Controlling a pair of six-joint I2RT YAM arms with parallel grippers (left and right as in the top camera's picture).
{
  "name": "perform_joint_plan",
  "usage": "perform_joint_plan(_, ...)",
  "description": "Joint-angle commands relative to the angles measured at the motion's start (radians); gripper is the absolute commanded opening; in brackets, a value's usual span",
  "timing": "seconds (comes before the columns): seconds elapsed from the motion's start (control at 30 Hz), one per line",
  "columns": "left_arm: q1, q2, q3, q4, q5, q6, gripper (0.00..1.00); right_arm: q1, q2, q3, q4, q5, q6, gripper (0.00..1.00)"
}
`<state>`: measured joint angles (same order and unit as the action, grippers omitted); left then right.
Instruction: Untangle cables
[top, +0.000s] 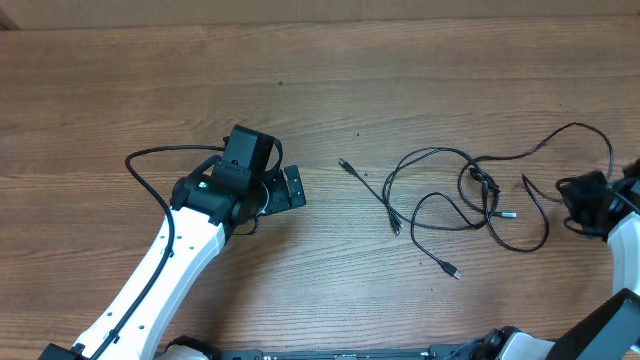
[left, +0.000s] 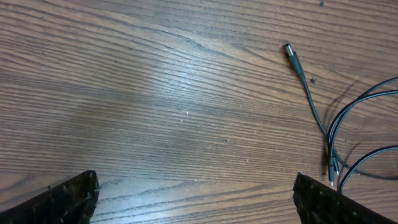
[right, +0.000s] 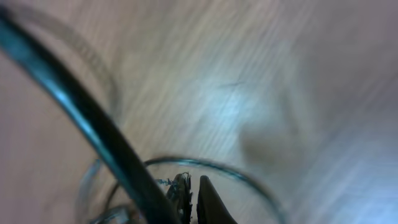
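The cables (top: 482, 180) lie tangled right of centre on the desk (top: 120, 80). Our right tool (right: 193, 199), fingers together, seems to pinch one strand; our left tool (top: 286, 170), wide apart, should pin a neighbouring strand gently.

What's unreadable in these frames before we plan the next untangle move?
- Right wrist view: blurred throughout. A cable strand close to the lens hides whether the shut right claw pinches anything.
- Overhead: the knot is too small to tell which strand crosses over.
- Left wrist view: the cables run off the right edge, so the tangle lies out of frame beyond the open left claw.
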<state>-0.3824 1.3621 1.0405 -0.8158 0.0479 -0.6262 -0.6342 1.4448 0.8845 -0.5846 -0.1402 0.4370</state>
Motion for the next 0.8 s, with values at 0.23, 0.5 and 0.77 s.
perform_joint_plan(0.23, -0.004, 0.007, 0.008, -0.019, -0.003, -0.010, 1.00, -0.093, -0.010, 0.014, 0.020, 0.619, 0.068, 0.04)
perform_joint_plan(0.5, -0.004, 0.008, 0.008, -0.017, 0.005, -0.046, 1.00, -0.247, -0.008, 0.225, 0.224, 0.620, -0.066, 0.04)
perform_joint_plan(0.77, -0.004, 0.007, 0.008, -0.013, 0.004, -0.062, 1.00, -0.238, -0.008, 0.655, 0.283, 0.630, -0.324, 0.04)
